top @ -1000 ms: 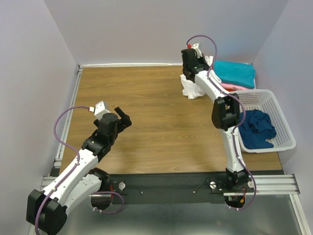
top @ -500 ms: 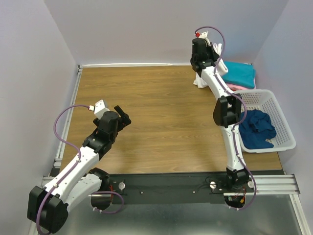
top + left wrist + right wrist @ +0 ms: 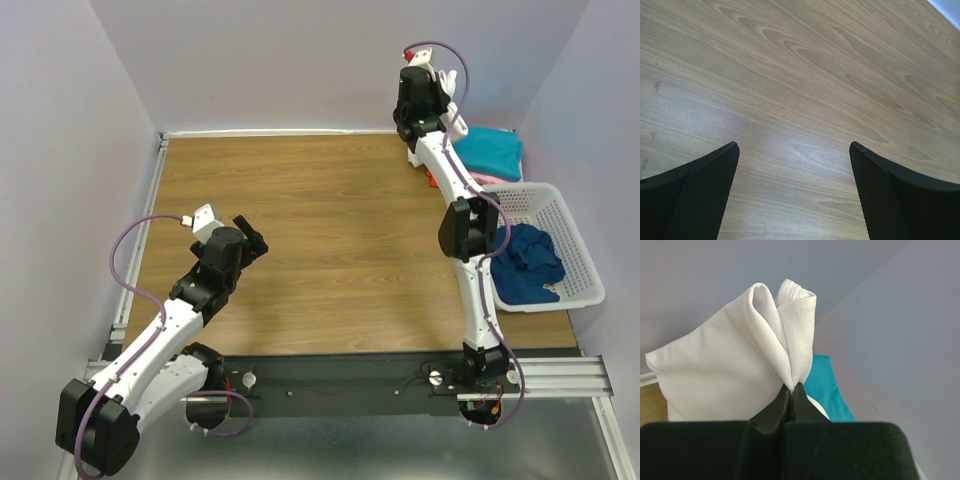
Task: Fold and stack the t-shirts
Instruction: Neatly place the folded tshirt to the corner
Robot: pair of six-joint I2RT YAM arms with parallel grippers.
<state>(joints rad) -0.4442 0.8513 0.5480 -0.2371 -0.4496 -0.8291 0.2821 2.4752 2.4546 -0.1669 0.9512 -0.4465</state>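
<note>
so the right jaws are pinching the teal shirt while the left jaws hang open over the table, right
Not teal: the right wrist view shows the right jaws shut on the white shirt, the teal shirt lying behind it. The left jaws do hang open over the table.

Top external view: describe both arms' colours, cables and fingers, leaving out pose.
Both the left arm and right arm have white links, black joints and a looping purple cable. The fingers are black, with mesh-textured pads. A small red part tops the right wrist.
</note>
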